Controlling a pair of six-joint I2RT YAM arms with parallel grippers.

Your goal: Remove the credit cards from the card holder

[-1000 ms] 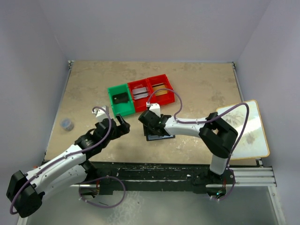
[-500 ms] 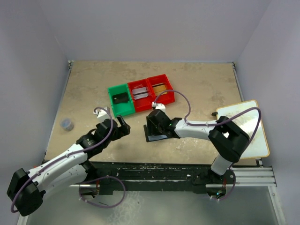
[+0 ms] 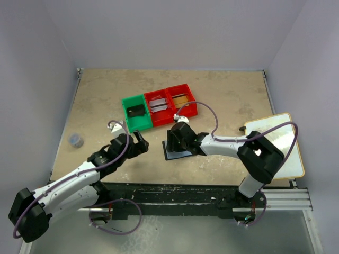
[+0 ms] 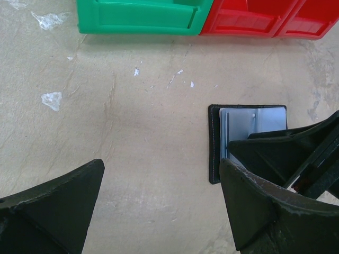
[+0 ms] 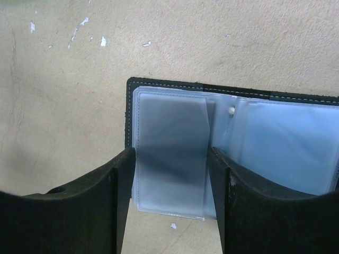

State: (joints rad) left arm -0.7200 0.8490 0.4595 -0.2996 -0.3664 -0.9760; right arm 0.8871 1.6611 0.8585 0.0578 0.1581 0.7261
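Black folding card holder [image 4: 253, 120] lies open and flat on the beige, stone-patterned tabletop [image 3: 95, 100], near the front edge, with its pale grey-blue sleeves facing up. Three thin plastic credit cards [image 3: 158, 106] are already out. One sits in each of three small open plastic bins in a row just behind the holder. A black card [image 3: 136, 110] is in the green bin [image 3: 125, 114], a silver-grey card is in the middle red bin [image 3: 157, 94], and a gold-brown card [image 3: 181, 99] is in the far red bin [image 3: 179, 87].

The task looks mostly or wholly done. A grey shade in one clear sleeve [image 5: 169, 116] may be shadow or a last card; which cannot be told. The right claw [image 5: 170, 159] hangs low over that sleeve, jaws partly apart on either side of it, gripping nothing visible. The left claw [image 4: 161, 174] sits just left of the holder, jaws wide apart and empty.
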